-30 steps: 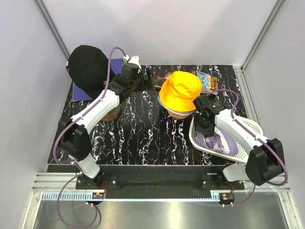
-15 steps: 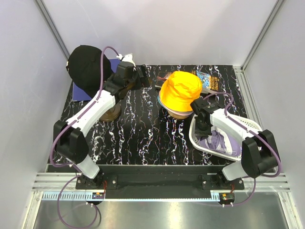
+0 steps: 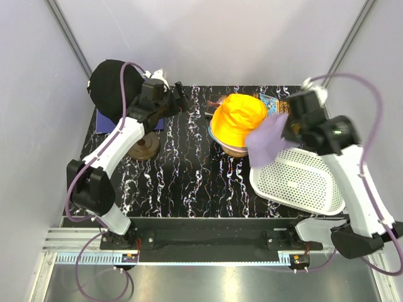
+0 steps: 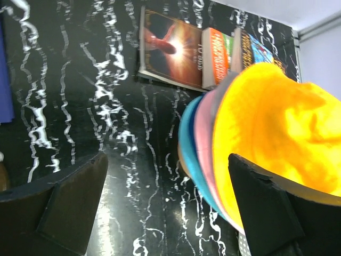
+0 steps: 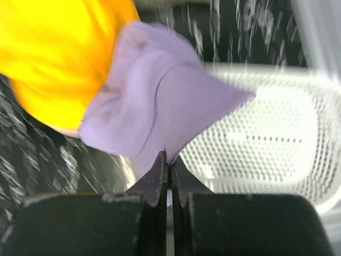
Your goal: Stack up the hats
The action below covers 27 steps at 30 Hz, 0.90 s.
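Lavender hat (image 3: 269,143): it is hanging in the air from the right gripper (image 3: 291,123), over the gap between the orange hat (image 3: 238,118) and the white basket (image 3: 302,179).
Handling: it is looking light, soft and limp, sagging in loose folds below the pinch. It is probably going to swing and drape unevenly rather than hold a crown shape.
Where to hold: a pinch on the fabric edge seems to be serving well enough. A grip at the brim would likely let the crown fall open over the stack.
Right claw: its fingers (image 5: 160,176) are pressing fully together on a fold of the lavender cloth, and nothing else is touching them.
Left claw: the left gripper (image 4: 166,160) is hovering well above the black marbled table (image 3: 189,176) with its jaws spread wide. It is holding nothing and facing the stack.
Stack: the orange hat is sitting on top, with pink (image 4: 202,146) and teal (image 4: 186,138) brims showing beneath it.
Black cap (image 3: 108,85): it is sitting at the far left corner, well apart from the stack.
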### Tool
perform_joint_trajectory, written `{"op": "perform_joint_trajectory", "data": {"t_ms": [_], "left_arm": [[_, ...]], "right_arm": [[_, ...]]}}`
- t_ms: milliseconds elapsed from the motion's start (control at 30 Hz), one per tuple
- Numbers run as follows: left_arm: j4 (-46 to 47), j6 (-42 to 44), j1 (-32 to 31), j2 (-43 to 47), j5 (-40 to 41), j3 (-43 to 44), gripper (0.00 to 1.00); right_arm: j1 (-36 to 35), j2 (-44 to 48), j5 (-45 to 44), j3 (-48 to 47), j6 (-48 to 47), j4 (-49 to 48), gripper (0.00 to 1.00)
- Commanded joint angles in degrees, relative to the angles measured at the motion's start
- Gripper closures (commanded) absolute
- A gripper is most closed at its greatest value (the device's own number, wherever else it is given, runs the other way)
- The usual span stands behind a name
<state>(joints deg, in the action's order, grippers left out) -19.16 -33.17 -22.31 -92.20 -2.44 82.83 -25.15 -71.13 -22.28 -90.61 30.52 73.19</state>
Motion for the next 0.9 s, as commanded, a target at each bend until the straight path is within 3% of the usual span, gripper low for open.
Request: {"op": "perform_joint_trajectory", "data": {"t_ms": [0, 100, 167, 300, 500, 667, 733, 867], "left_arm": [[3.34, -0.5, 1.83, 2.29, -6.61, -0.3, 0.01], [3.6, 0.3, 1.83, 1.94, -9.33, 0.14, 0.01], [4.12, 0.12, 1.83, 2.11, -10.74, 0.06, 0.01], [4.57, 0.73, 1.74, 2.47, -11.36, 0.05, 0.01], [4.57, 1.44, 1.83, 3.26, -11.54, 0.23, 0.01], [4.57, 1.09, 1.74, 3.78, -12.33, -0.03, 0.01], [4.66, 1.44, 1.74, 4.14, -11.8, -0.12, 0.01], [4.66, 2.05, 1.74, 4.05, -10.22, 0.23, 0.01]], "right_arm": [[-0.34, -2.67, -13.48, -19.93, -6.6, 5.14, 1.0], [-0.25, -5.76, -14.37, -29.7, -13.54, -1.44, 1.0], [-0.34, -6.65, -12.53, -31.82, -19.43, -12.24, 1.0], [-0.25, -8.75, -6.03, -28.58, -26.64, -36.29, 1.0], [-0.25, -19.55, -2.76, -28.13, -30.25, -56.71, 1.0], [-0.34, -32.37, 1.61, -41.29, -30.88, -60.53, 1.0], [-0.25, -34.68, 5.65, -46.99, -26.32, -59.48, 1.0], [-0.25, -32.6, 9.44, -43.01, -22.18, -58.94, 1.0]]}}
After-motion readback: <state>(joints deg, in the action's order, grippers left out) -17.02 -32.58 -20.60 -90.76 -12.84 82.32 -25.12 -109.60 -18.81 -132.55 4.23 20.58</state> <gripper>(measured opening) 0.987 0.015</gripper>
